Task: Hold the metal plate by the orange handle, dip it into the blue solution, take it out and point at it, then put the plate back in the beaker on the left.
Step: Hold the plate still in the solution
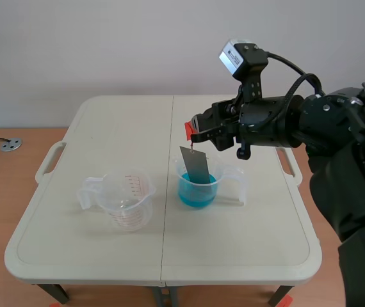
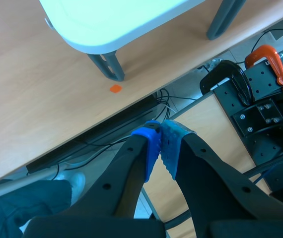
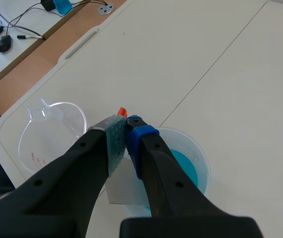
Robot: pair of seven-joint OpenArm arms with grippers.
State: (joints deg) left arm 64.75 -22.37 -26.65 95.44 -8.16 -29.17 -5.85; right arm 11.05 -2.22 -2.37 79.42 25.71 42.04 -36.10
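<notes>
Firmly, right hand pinching orange handle, metal plate in blue solution, left hand clenched empty.

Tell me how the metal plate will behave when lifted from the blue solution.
The metal plate hangs flat and straight, so it is probably stiff. Pinched only by its orange handle in the right end effector, it may swing. Its lower end reaches the blue solution, so it may drip.
</notes>
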